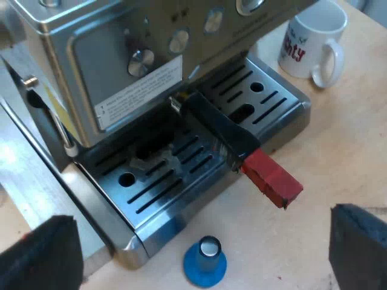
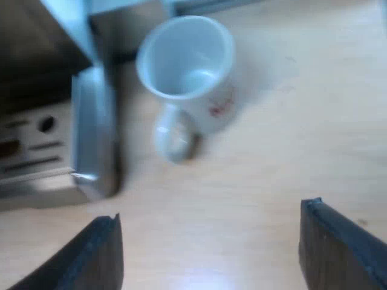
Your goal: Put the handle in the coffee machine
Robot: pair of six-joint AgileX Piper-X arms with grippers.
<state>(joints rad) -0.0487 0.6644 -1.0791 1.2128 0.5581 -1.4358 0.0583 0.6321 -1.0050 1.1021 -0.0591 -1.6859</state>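
Light wood is making up the table (image 1: 338, 151) in the left wrist view. A shiny silver coffee machine (image 1: 91, 66) is standing on it, with round knobs on its front. A metal tray (image 1: 151, 187) with long slots is sitting at the foot of the machine. The handle (image 1: 221, 127) is sticking out from under the machine's front, over the tray. Its dark part is going up into the shadow there, so I cannot tell how its metal end is sitting. Its red end (image 1: 272, 179) is poking out past the tray's edge, over the table. A blue tamper (image 1: 205, 260) is standing upright on the table, just beside the tray's corner. A white mug (image 1: 311, 39) with red letters is standing near the machine's side, and its inside is looking white and empty. My left gripper (image 1: 199, 214) is hanging above the table near the tamper. Its two black fingers (image 1: 357, 248) are spreading wide apart and are holding nothing.

In the right wrist view the same light table (image 2: 290, 121) is showing. The white mug (image 2: 193, 66) is standing upright close to the tray's end (image 2: 91, 133), apart from it. I am looking down into the mug, and it is looking empty. Its loop is pointing toward my gripper. My right gripper (image 2: 210, 211) is hanging over bare table near the mug. Its fingers (image 2: 338, 254) are spreading wide and are gripping nothing.
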